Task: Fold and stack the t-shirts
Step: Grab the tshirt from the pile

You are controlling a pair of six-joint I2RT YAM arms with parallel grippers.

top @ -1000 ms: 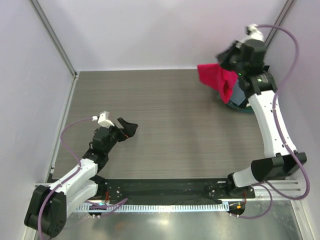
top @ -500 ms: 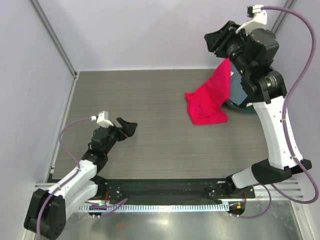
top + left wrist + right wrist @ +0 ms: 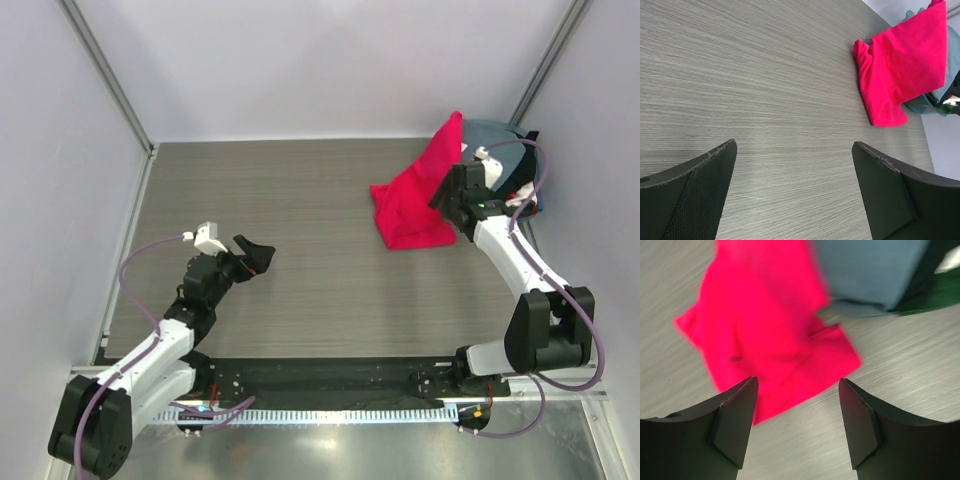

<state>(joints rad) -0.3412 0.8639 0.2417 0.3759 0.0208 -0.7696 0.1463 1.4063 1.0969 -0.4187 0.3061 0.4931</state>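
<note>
Right now the red t-shirt (image 3: 413,208) lies crumpled on the far right part of the table (image 3: 300,200), its nearer part bunched on the wood and its far end climbing onto the grey-blue t-shirt (image 3: 497,134) that sits in the corner beyond it. The right gripper (image 3: 441,199) hangs just beside that sloping part with its fingers spread wide and nothing between them; its own wrist camera shows only red cloth and bare wood through the gap. The left gripper (image 3: 257,252) is well apart from all this, low over the near left of the table, likewise spread wide and empty. I judge the step in hand to be getting the red shirt laid out flat before any fold, so very little of the task is done. To do that well, the right fingers should come down on a single edge of the red cloth, preferably a hem or shoulder corner on the table side rather than the part resting on the grey-blue shirt, so that only one garment is pinched. A drag toward the middle of the table would free the draped end and bring the shirt within the left arm's reach; both grippers could then take opposite corners and draw it taut. The risk is that a bite into the bunched folds takes several layers, which would leave the shirt twisted when spread
</note>
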